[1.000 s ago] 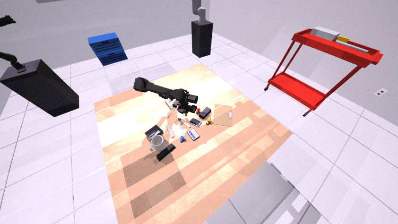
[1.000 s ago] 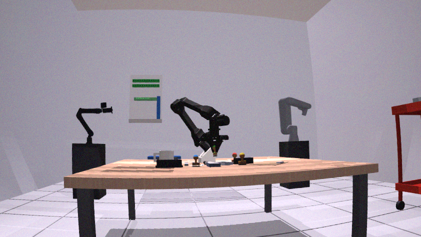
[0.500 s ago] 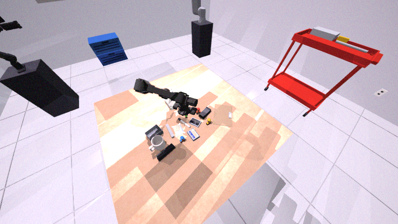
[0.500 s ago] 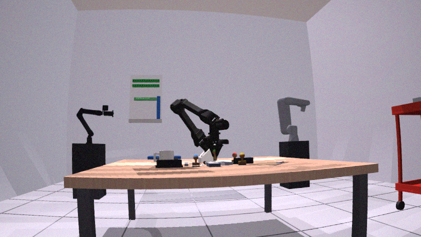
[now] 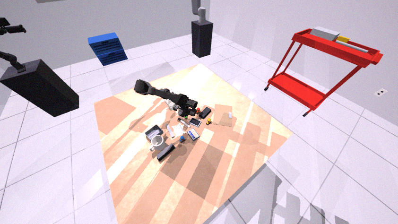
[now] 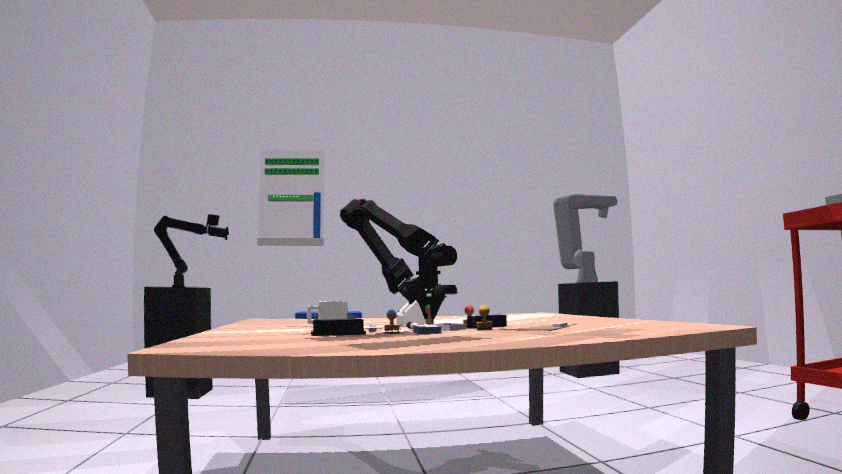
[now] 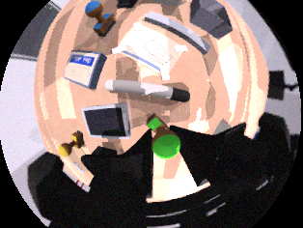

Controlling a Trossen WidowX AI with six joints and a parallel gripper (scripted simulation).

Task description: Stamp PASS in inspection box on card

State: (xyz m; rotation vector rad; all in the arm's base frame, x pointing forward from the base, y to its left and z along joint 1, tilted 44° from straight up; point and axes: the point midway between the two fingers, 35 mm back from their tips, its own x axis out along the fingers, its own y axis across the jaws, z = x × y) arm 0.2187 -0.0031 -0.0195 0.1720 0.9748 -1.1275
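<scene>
Wrist view: green stamp (image 5: pixel 186 117) (image 6: pixel 428 310) (image 7: pixel 166 145) held in gripper (image 5: pixel 186 116) (image 6: pixel 429 316) (image 7: pixel 160 129)
Ink pad (image 5: pixel 195 122) (image 7: pixel 106 121): open, near stamp
Pen (image 5: pixel 184 122) (image 7: pixel 145 90): between stamp and card (image 5: pixel 178 130) (image 7: pixel 151 47)

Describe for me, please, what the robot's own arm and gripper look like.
The arm is black all over, with slim angular links and chunky rounded joint housings. Its gripper is black too, with two broad fingers that taper towards their tips. I can't make out any cables or markings.
</scene>
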